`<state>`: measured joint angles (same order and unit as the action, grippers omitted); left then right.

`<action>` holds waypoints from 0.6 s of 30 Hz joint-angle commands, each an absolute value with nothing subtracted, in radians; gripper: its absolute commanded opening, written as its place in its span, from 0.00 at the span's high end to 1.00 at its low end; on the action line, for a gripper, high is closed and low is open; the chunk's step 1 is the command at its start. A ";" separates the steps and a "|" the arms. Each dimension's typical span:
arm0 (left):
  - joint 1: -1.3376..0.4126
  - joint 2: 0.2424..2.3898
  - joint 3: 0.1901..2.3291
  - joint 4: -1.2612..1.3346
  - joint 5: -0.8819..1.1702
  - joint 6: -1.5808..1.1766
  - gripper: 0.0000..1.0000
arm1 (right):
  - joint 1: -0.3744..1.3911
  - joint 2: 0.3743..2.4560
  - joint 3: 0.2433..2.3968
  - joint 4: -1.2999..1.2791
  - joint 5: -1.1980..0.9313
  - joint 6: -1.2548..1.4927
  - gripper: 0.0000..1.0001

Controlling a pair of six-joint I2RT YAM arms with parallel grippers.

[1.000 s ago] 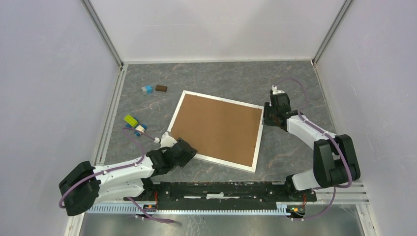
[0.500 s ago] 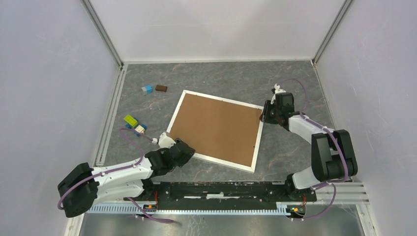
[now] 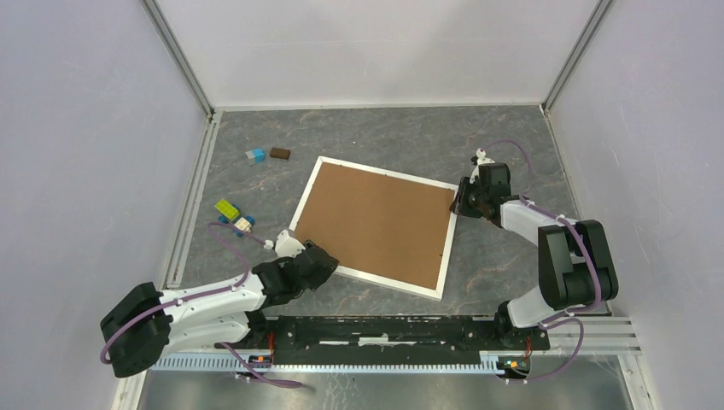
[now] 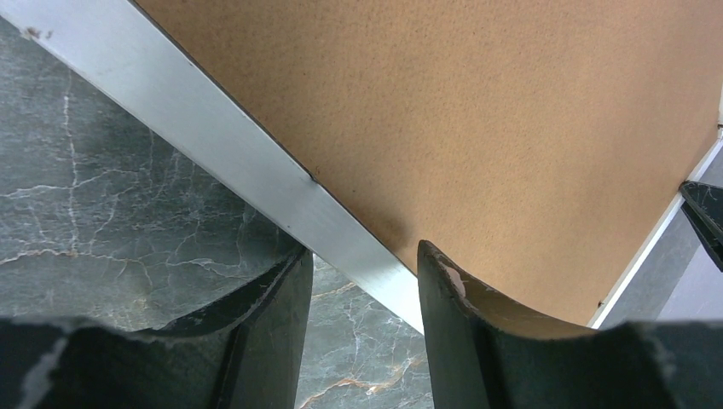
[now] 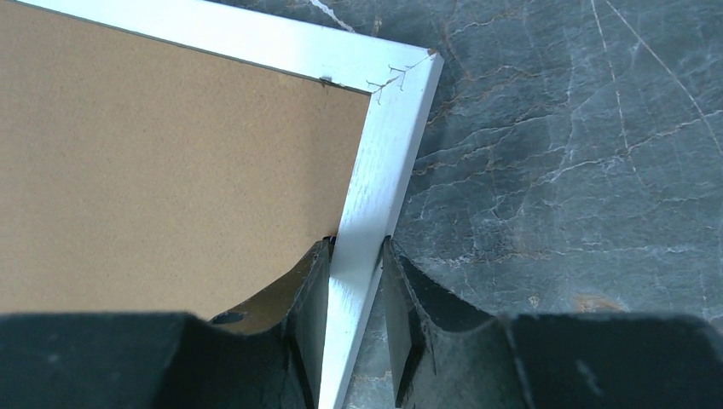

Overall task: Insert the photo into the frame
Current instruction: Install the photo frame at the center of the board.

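Robot lab test cell. Plain white panel walls (image 3: 376, 51), aluminium corner posts (image 3: 178, 58) box in grey marble-look tabletop (image 3: 384, 137). Left arm (image 3: 213, 299), right arm (image 3: 568, 265) bolted to black base rail (image 3: 384, 329); purple cables (image 3: 512, 140) exposed along both.

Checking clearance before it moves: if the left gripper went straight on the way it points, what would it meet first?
Probably the frame: its white rail crosses just ahead of the left gripper's open jaws, brown backing board beyond. Depth is unclear.
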<state>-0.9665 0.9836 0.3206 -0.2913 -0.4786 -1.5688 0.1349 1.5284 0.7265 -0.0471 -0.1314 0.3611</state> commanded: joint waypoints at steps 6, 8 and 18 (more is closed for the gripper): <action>-0.963 1.009 0.318 -0.366 -0.550 -1.540 0.45 | 0.094 1.517 0.738 -0.012 -0.197 0.377 0.64; -0.963 1.007 0.316 -0.366 -0.551 -1.542 0.45 | 0.093 1.526 0.741 -0.007 -0.209 0.375 0.64; -0.962 1.009 0.318 -0.367 -0.549 -1.539 0.46 | 0.088 1.583 0.748 -0.021 -0.192 0.382 0.65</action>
